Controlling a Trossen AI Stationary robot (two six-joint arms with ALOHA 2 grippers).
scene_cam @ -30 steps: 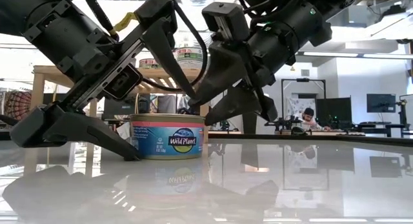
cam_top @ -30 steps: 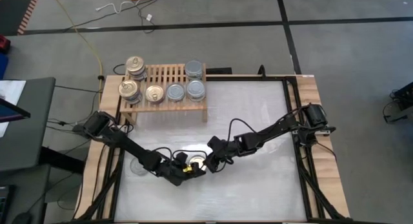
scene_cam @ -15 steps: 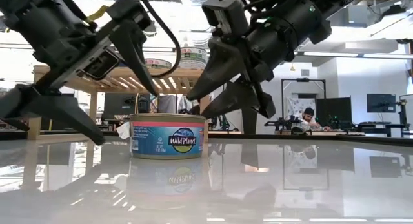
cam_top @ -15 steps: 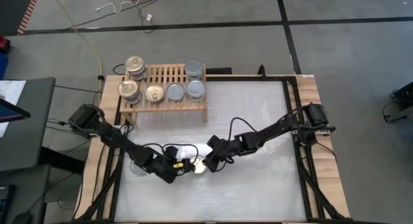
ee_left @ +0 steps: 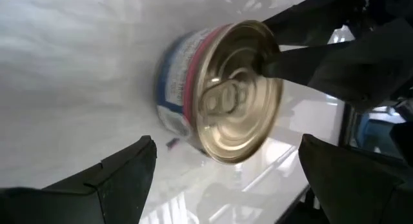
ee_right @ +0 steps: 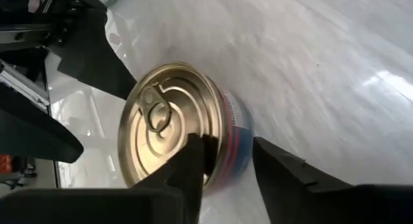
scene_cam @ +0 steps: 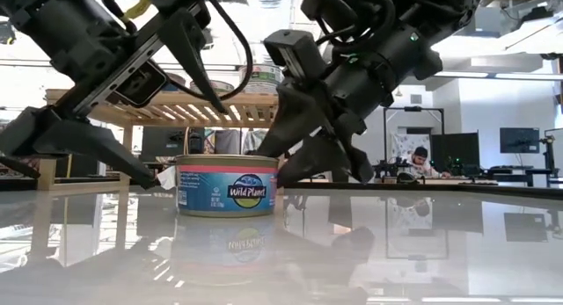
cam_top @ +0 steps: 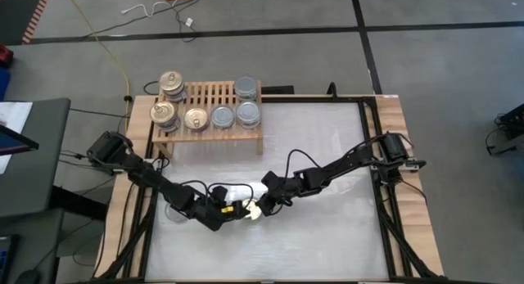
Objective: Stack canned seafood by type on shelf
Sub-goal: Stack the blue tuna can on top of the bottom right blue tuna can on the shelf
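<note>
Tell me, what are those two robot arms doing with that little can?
Both arms are crowded around one gold-topped can standing on the white table. The right gripper has one finger over the lid and one outside the rim, but hasn't lifted the can. The left gripper waits wide open beside it, not touching. Other cans already sit on the wooden shelf at the back.

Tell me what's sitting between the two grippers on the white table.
One short round gold-topped tin with a blue and pink label, standing upright between the left gripper and right gripper, clearest in the low view.
</note>
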